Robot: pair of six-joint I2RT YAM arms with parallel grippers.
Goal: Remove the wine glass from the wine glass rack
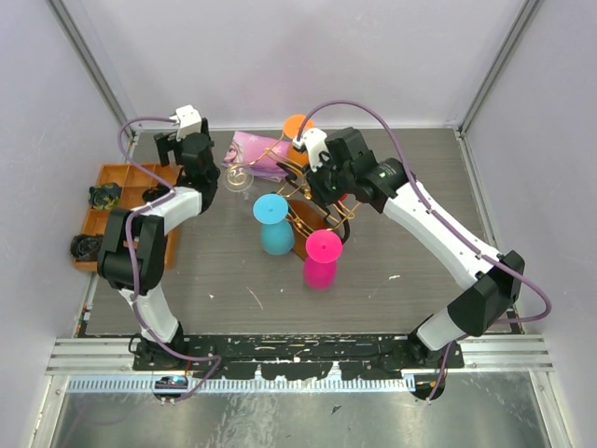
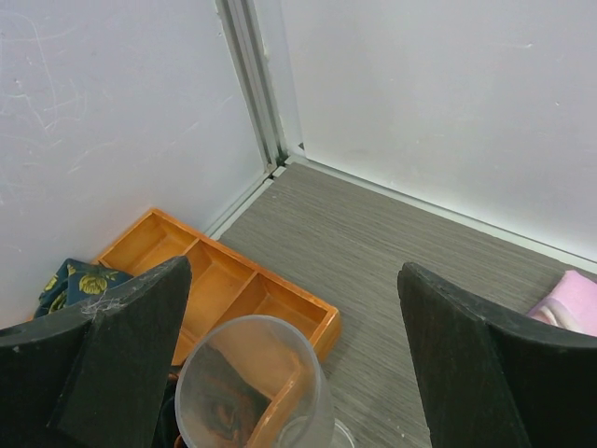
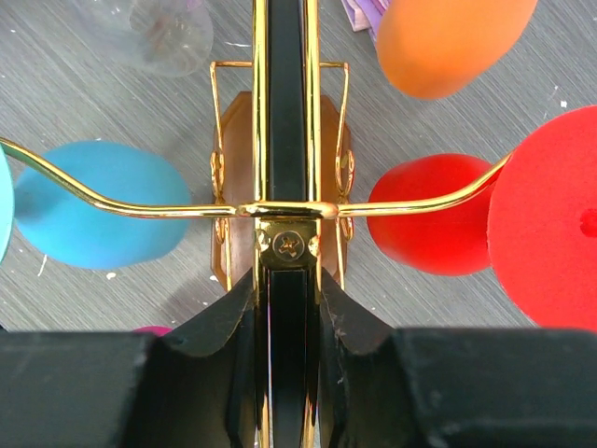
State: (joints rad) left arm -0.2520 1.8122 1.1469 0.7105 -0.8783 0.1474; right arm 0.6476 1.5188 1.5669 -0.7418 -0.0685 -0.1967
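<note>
The left pincer has its black fingers spread wide. The wine glass, clear and with nothing in it, sits low between them, closer to the left finger and not gripped. I cannot tell whether its foot hangs on the rack. The right pincer is clamped shut on the rack's top bar, directly above the wooden base. I judge the main risk to lie in the squeeze: the bowl looks thin and smooth, so a hard or off-centre close could crack it or pop it out of the fingers. If the foot catches on a curled rail end as it is drawn away, the pull goes into the rack. Should the right pincer then slip on the polished bar, the rack could tip and shed the blue glass to its left, the pink glass to its right and the orange glass beyond it. Beyond the left pincer lies the orange tray. Some compartments in sight are bare. A leaf-print cloth sits at the tray's end, left of that pincer, and a dark object at its edge is too small to name.
</note>
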